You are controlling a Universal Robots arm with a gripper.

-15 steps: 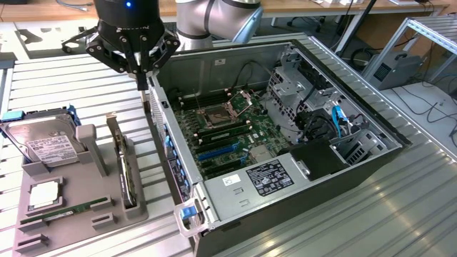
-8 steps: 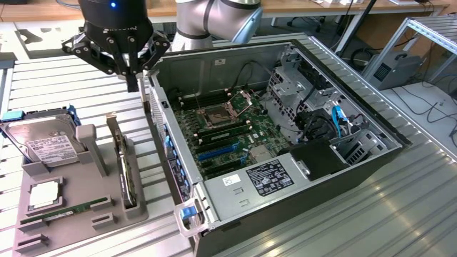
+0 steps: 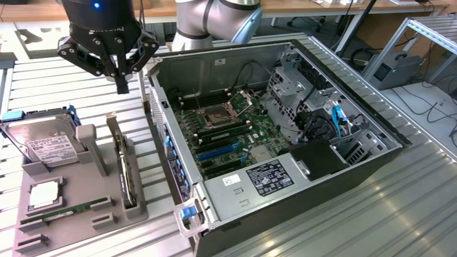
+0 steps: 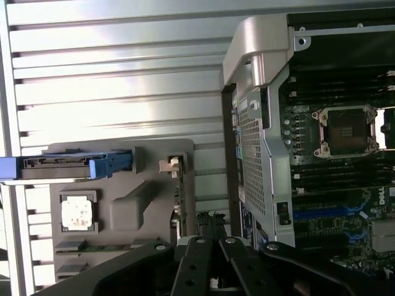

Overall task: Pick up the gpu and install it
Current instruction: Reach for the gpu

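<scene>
The gpu [image 3: 126, 171] stands on edge in a slot of the grey holder tray [image 3: 71, 230], its pale bracket end toward the far side. My gripper [image 3: 123, 84] hangs shut and empty above the slatted table, beyond the tray's far end and beside the open computer case [image 3: 214, 64]. In the wrist view the gpu [image 4: 179, 197] appears edge-on along the tray [image 4: 123, 185], with its bracket [image 4: 171, 164] at one end. The black fingers [image 4: 200, 259] are pressed together with nothing between them.
The tray also carries a silver hard drive [image 3: 44, 143] in a blue caddy [image 4: 74, 165], a processor chip [image 3: 44, 195] and a green memory stick [image 3: 64, 210]. The case lies open with its motherboard [image 3: 228, 134] and blue slots [image 3: 218, 152] exposed.
</scene>
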